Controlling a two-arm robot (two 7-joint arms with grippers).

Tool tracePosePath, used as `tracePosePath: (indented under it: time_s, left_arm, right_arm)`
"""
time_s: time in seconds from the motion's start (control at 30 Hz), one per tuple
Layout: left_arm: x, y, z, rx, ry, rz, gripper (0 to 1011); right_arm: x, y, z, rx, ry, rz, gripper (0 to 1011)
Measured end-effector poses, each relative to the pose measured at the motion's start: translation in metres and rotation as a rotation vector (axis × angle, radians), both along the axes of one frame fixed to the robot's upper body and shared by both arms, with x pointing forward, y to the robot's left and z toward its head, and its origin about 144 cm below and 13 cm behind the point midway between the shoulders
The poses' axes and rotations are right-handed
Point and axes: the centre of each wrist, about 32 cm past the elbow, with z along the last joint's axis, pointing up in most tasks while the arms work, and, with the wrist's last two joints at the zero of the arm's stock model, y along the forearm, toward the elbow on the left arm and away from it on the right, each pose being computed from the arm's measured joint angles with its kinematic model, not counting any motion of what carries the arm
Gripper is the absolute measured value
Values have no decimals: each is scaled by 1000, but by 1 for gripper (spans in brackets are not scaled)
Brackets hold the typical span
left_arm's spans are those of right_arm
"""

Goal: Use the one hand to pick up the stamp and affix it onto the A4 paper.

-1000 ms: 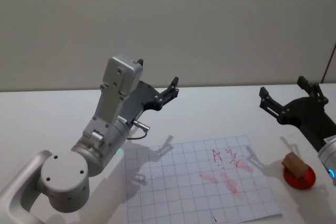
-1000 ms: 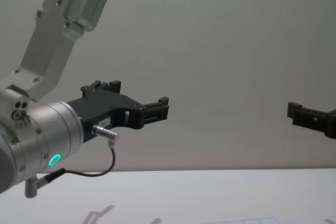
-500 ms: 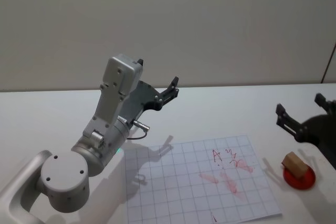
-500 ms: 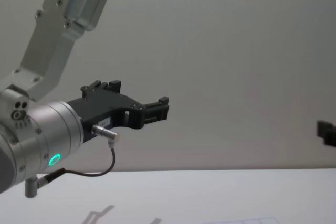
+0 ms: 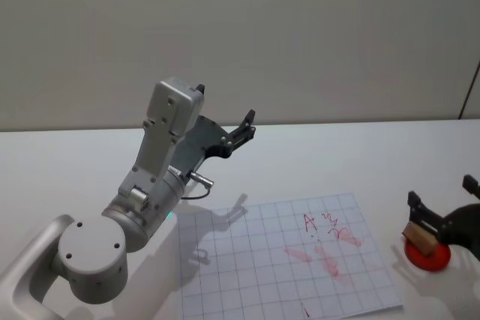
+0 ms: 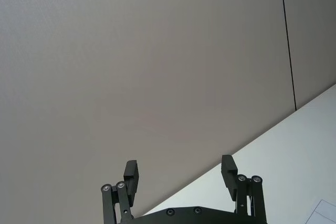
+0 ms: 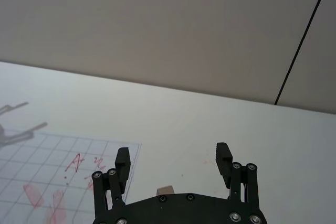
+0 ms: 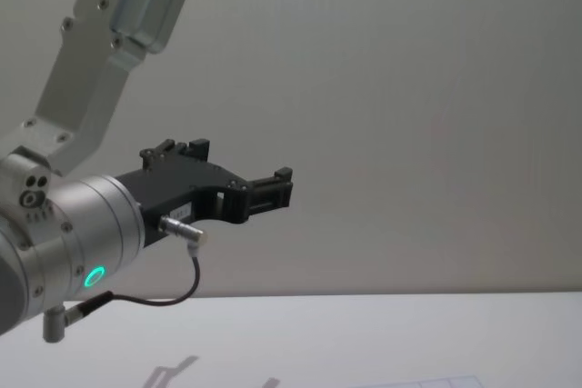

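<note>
From the head, we see the right gripper [image 5: 442, 194], jaws spread, hanging by the stamp [image 5: 418, 234], which sits on a red pad [image 5: 433, 257] at the paper's [image 5: 240, 260] 3 o'clock. The left wrist view shows the left gripper [image 6: 179, 171] unclenched too; the chest view, aloft.

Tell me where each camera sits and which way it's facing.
Head: high, looking down at the table; shows left gripper, right gripper by the stamp, paper.
Left wrist: behind the left gripper, aimed at the wall; open fingers show.
Right wrist: behind the right gripper, aimed across the table; open fingers show.
Chest: low, facing the wall; left arm shows.
Shared: head and right wrist both see stamp, paper.
</note>
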Motion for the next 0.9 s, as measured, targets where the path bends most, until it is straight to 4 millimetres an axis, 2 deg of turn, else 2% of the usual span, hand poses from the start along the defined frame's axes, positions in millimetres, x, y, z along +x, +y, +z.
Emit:
tracePosePath:
  time_s: [0.43, 0.9]
  left_arm:
    - [0, 0, 0, 0, 0, 0, 1001]
    - [0, 0, 0, 0, 0, 0, 1001]
  right_arm:
    - [-5, -7, -9, -53, 121, 2, 1001]
    - [13, -6, -18, -100, 189, 45, 1001]
